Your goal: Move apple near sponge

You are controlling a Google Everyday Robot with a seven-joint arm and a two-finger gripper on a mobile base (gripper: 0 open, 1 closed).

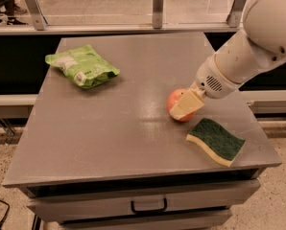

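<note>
The orange-red apple [175, 102] is on the grey table [109, 128] at the right of its middle, just left of and behind the sponge. My gripper [182, 110] comes down from the upper right on the white arm and is opening at the apple; one pale finger [187, 105] covers the apple's front right side. The sponge [216, 140], dark green on top with a pale yellow base, lies flat near the table's front right corner, a short gap from the apple.
A crinkly light-green snack bag [81, 66] lies at the table's back left. The table has a drawer with a handle [148, 206] below its front edge. A railing with posts [157, 6] runs behind the table.
</note>
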